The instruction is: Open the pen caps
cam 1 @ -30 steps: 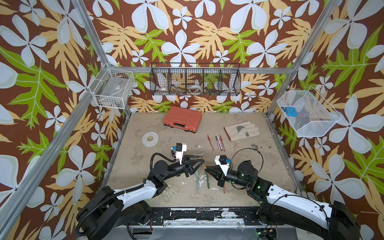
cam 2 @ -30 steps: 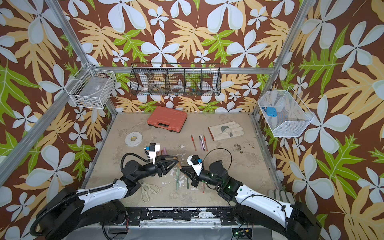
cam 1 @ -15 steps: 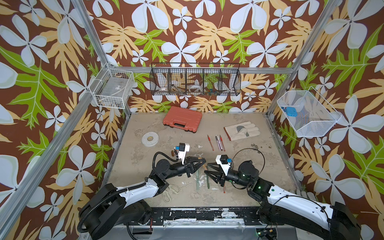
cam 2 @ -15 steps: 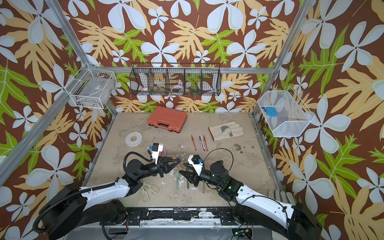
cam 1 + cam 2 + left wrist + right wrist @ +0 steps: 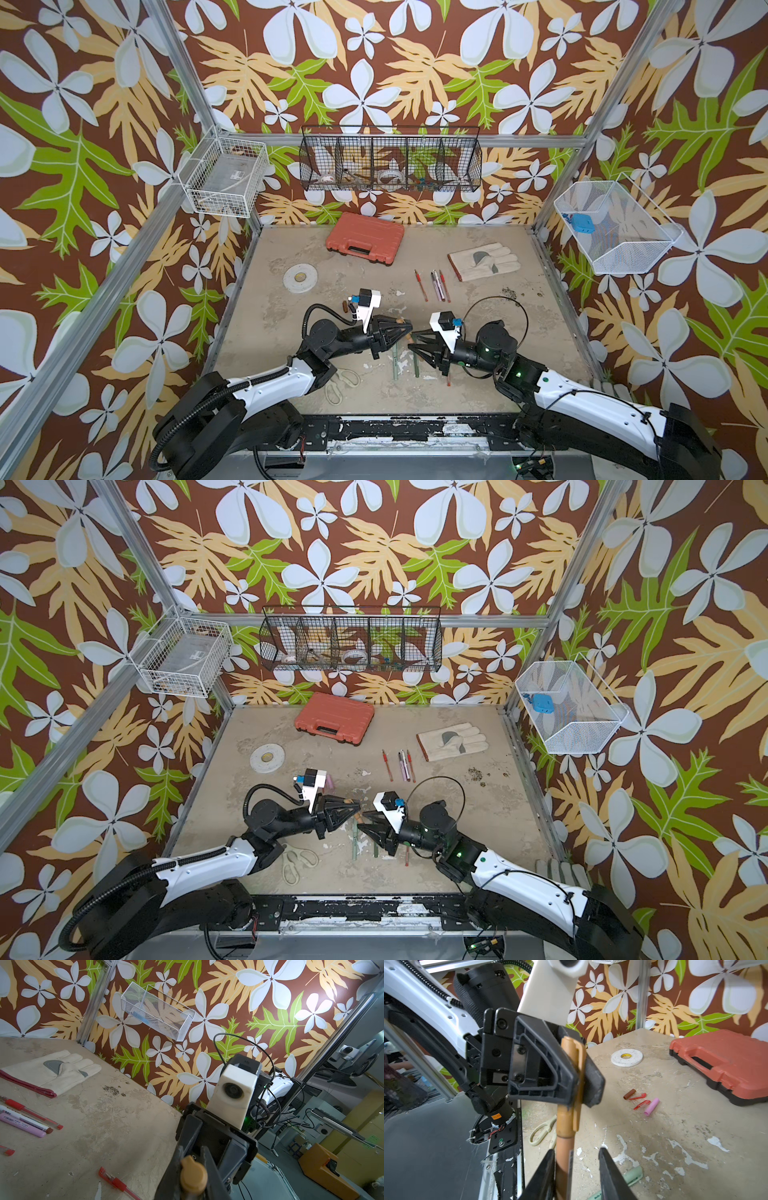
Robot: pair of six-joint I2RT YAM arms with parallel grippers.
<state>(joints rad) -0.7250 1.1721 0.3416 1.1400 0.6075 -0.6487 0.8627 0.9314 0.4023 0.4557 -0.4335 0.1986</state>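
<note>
A gold pen is held in the air between my two arms at the front middle of the table. My left gripper (image 5: 192, 1167) is shut on its gold cap (image 5: 193, 1175), which is still on the pen. In the right wrist view the cap (image 5: 568, 1122) sticks out of the left fingers (image 5: 542, 1076). The pen body (image 5: 563, 1149) runs down between the jaws of my right gripper (image 5: 576, 1151), which stands open: the body lies against one jaw and the other is apart. In both top views the two tips (image 5: 409, 331) (image 5: 362, 825) almost meet. Loose brown (image 5: 629, 1094) and pink (image 5: 651, 1107) caps lie on the table.
Two green pens (image 5: 395, 363) and white scissors (image 5: 340, 382) lie under the arms. Several pens (image 5: 438, 284) lie beside a work glove (image 5: 484, 262). A tape roll (image 5: 300, 278) and an orange case (image 5: 365, 238) sit further back. Wire baskets (image 5: 390, 166) hang on the walls.
My left gripper has shut on the cap end of the gold pen. My right gripper's jaws have come apart around the pen body. Both arms have barely shifted.
</note>
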